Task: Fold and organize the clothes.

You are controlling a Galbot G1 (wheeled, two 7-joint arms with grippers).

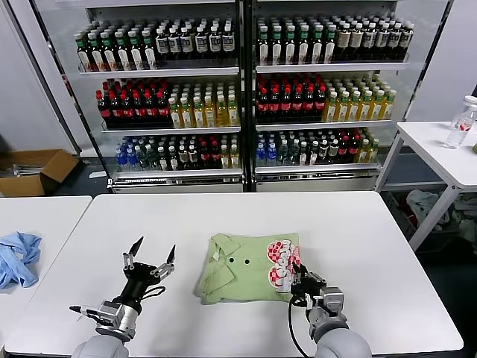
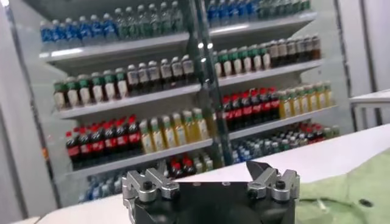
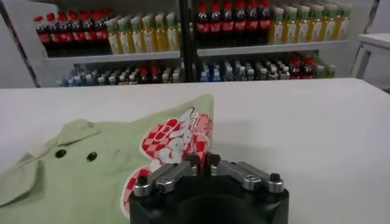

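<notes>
A light green polo shirt (image 1: 250, 267) is lying folded into a rough rectangle on a white bench (image 1: 373, 246), its collar and two small dark buttons (image 1: 238, 261) facing up. A red-and-white printed graphic (image 1: 281, 263) is running along the shirt's edge nearest the right gripper's fingers.

The right gripper (image 1: 297, 277) is sitting low at that edge, and its fingers (image 3: 194, 163) are just starting to open right at the graphic. In the right wrist view the two fingertips are nearly meeting with the checked red print bunched just ahead of them, and the collar and buttons are lying farther off across the cloth.

The left gripper (image 1: 153, 252) is hovering above bare bench, near the shirt's opposite edge but not touching it. Its fingers (image 1: 136, 247) are released, spread wide and pointing up and away from the robot, with nothing between them.

A crumpled light blue cloth (image 1: 18, 255) is resting on a separate bench, well apart from the left fingers. Behind everything, glass-fronted coolers (image 1: 242, 89) are standing filled with rows of bottles.
</notes>
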